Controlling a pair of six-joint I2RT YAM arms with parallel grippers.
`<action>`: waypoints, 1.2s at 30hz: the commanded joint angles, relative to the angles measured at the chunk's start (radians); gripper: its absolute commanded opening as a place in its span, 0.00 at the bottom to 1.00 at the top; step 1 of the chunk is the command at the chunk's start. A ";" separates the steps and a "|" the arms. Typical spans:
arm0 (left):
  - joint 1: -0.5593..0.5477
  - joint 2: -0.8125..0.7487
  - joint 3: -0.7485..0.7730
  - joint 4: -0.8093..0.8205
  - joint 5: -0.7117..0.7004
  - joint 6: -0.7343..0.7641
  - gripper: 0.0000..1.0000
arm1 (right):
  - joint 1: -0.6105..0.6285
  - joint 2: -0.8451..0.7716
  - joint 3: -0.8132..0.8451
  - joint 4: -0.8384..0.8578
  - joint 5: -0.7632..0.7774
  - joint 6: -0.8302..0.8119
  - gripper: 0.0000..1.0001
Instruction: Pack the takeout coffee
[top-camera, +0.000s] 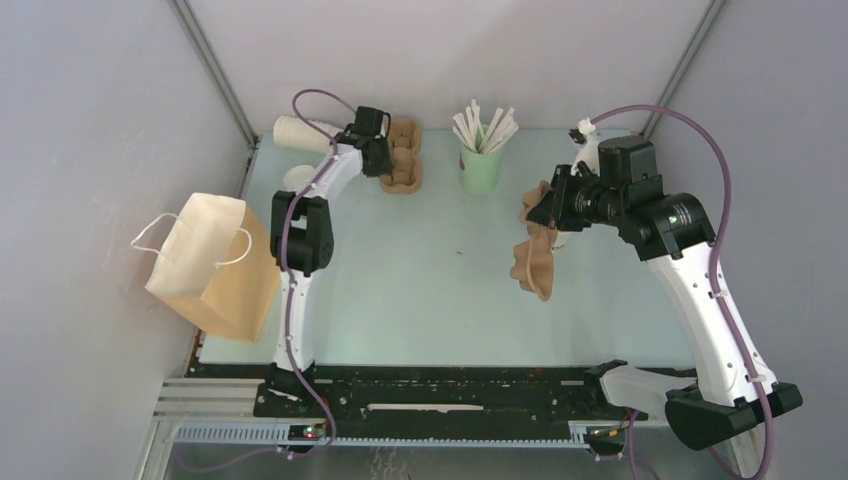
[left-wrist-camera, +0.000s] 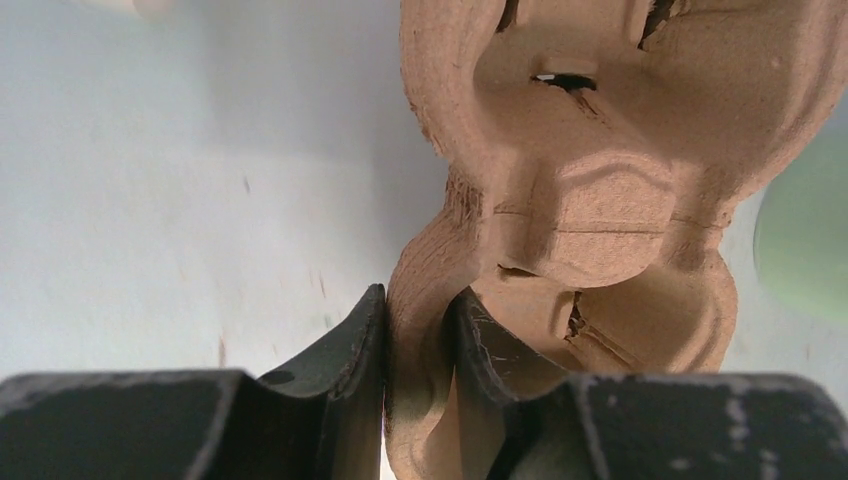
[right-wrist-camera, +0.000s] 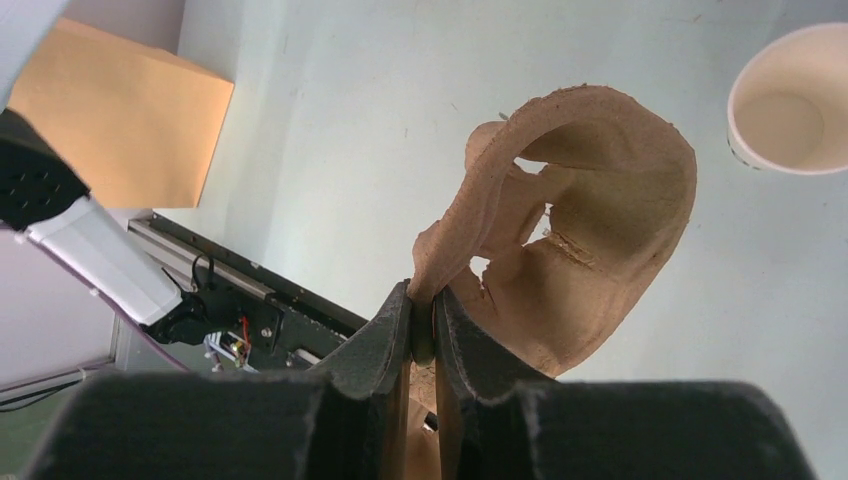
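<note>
- Paper cup (right-wrist-camera: 790, 100) — upper right of the right wrist frame, upright on the tabletop (right-wrist-camera: 330, 120), open and lidless. Probably light, thin-walled and easily crushed, so grip gently round the body.
- Left tool (left-wrist-camera: 415, 305) is nearly closed, pinching the wall of the far carrier (left-wrist-camera: 600, 200) — rough brown moulded pulp, stiffish, tearable.
- Right tool (right-wrist-camera: 422, 300) is pinched on the ragged rim of the lifted carrier (right-wrist-camera: 590, 230).
</note>
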 joint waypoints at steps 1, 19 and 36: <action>0.019 0.119 0.268 -0.042 0.017 0.088 0.27 | -0.007 0.007 0.036 -0.038 -0.003 -0.007 0.19; -0.061 -0.719 -0.416 0.094 0.406 -0.299 0.89 | 0.150 0.085 -0.034 0.073 0.186 0.051 0.21; -0.641 -1.014 -0.546 -0.084 0.111 -0.139 0.76 | 0.341 0.262 0.028 0.109 0.445 0.392 0.16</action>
